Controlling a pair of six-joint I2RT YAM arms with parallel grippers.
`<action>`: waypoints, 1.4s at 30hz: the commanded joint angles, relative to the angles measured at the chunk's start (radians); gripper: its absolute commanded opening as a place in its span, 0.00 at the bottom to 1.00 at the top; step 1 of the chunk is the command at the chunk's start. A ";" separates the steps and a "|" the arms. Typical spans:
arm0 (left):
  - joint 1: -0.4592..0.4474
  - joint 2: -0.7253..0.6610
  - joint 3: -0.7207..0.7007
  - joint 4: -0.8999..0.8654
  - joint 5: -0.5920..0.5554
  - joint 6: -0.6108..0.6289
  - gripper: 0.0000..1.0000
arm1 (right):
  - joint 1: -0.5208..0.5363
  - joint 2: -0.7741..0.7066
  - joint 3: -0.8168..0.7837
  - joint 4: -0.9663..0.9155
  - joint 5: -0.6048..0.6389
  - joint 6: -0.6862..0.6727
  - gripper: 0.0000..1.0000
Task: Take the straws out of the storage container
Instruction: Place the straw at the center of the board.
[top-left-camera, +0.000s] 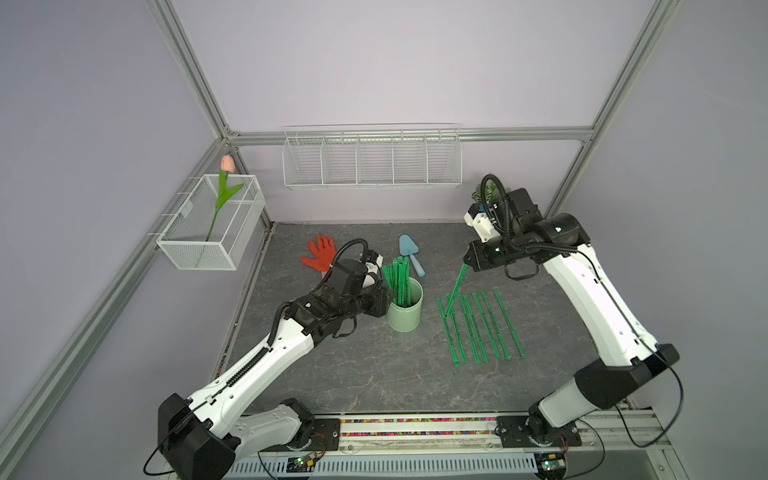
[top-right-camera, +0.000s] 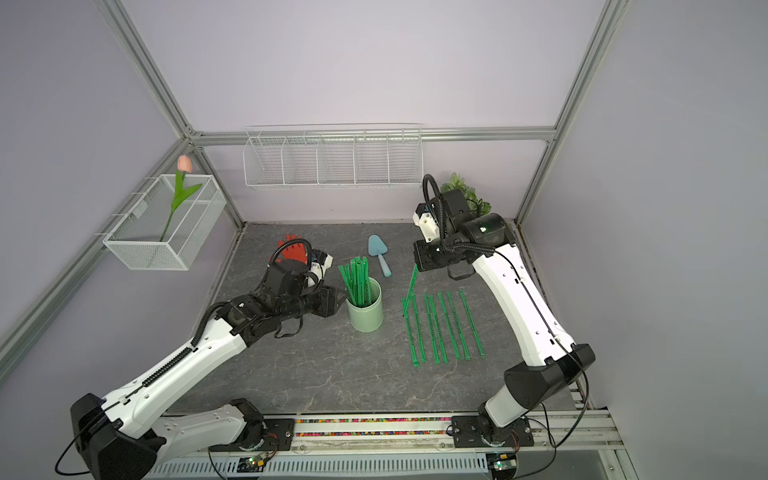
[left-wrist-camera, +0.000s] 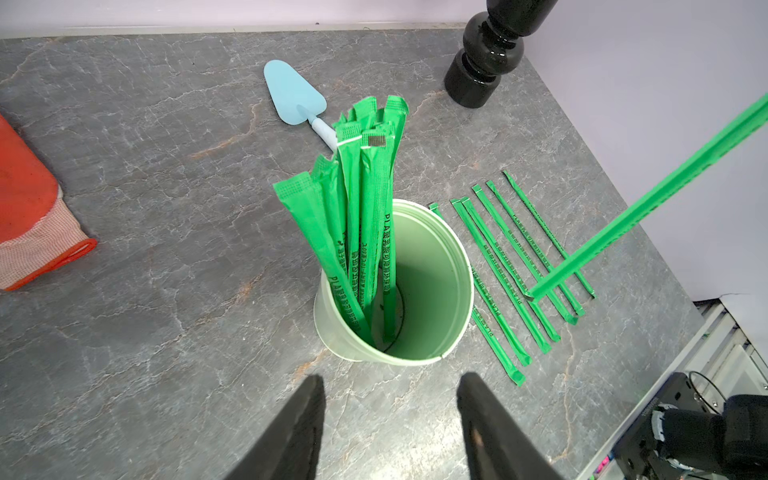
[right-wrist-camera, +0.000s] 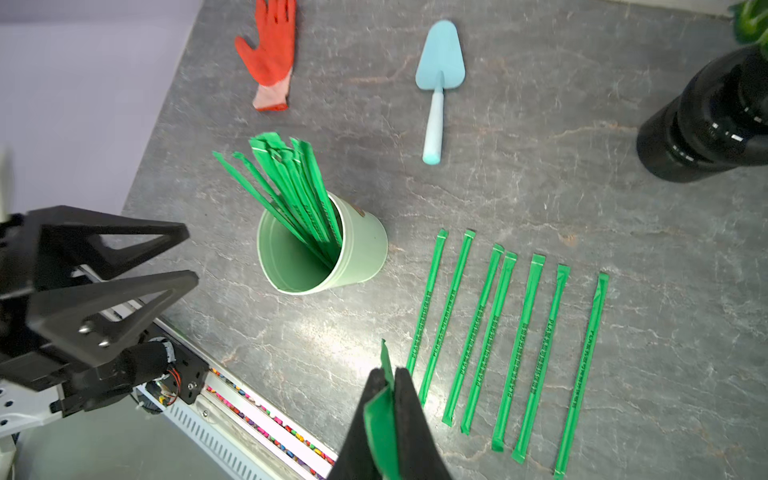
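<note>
Both top views: right gripper (top-left-camera: 467, 261) is clamped on one wrapped straw (top-left-camera: 456, 287) by its upper end, lower tip at the row of straws (top-left-camera: 478, 328) lying flat; a bundle of straws (top-left-camera: 398, 276) stands in the mint cup (top-left-camera: 405, 318). Left wrist: left gripper (left-wrist-camera: 390, 380) is spread, empty, just short of the cup. Right wrist: the straws look light, flimsy, slick, so I would pinch one near its flat sealed top.

The grey, veined desk (top-left-camera: 374, 382) carries a pale green cup (top-left-camera: 405, 313) standing upright near its middle. Beside it, seven green straws (right-wrist-camera: 517, 353) lie flat in a row. Farther back lie a red glove (top-left-camera: 320, 251) and a blue trowel (top-left-camera: 409, 253). A black pot (right-wrist-camera: 702, 124) stands in the corner.
</note>
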 joint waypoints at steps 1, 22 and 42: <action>-0.002 0.000 0.008 -0.002 0.006 0.000 0.55 | -0.006 0.023 0.010 -0.080 0.015 -0.021 0.10; -0.003 0.007 0.008 -0.010 -0.004 0.002 0.55 | 0.056 0.346 -0.044 -0.149 -0.045 -0.035 0.10; -0.003 0.011 0.011 -0.010 -0.002 0.003 0.55 | 0.075 0.559 -0.020 -0.038 -0.100 0.000 0.12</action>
